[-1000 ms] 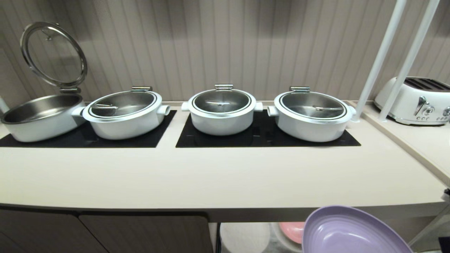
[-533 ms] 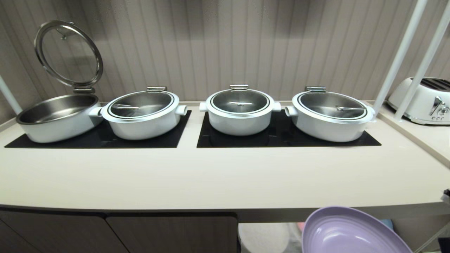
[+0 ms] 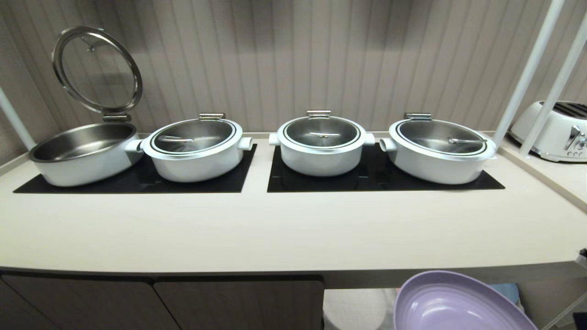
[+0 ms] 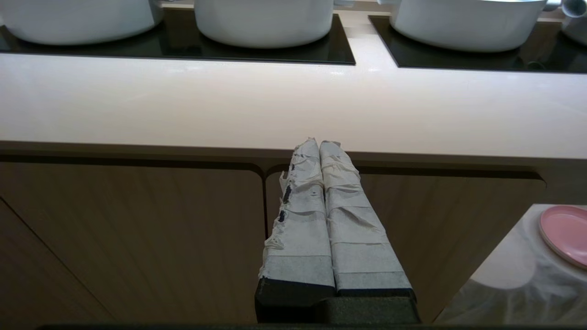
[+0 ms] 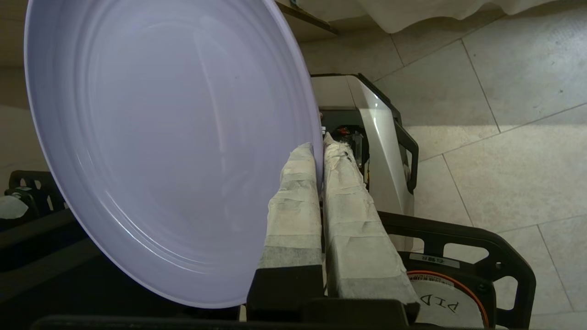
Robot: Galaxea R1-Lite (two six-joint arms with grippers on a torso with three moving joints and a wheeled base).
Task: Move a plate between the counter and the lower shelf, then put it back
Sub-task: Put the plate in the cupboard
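Note:
The lilac plate hangs tilted in front of and below the counter's front edge, at the lower right of the head view. My right gripper is shut on the plate's rim, one finger on each side. The gripper itself is out of the head view. My left gripper is shut and empty, held before the cabinet doors under the counter. The lower shelf, draped in white cloth, shows beside it; a corner of the shelf peeps out under the counter.
Several white pots stand on two black hob panels; the leftmost pot has its glass lid raised. A pink plate lies on the shelf cloth. A toaster and two white posts stand at right.
The whole head view has shifted to the right, so the camera has moved. The plate keeps its place in the picture, still gripped. The pink plate has slipped out of the head view.

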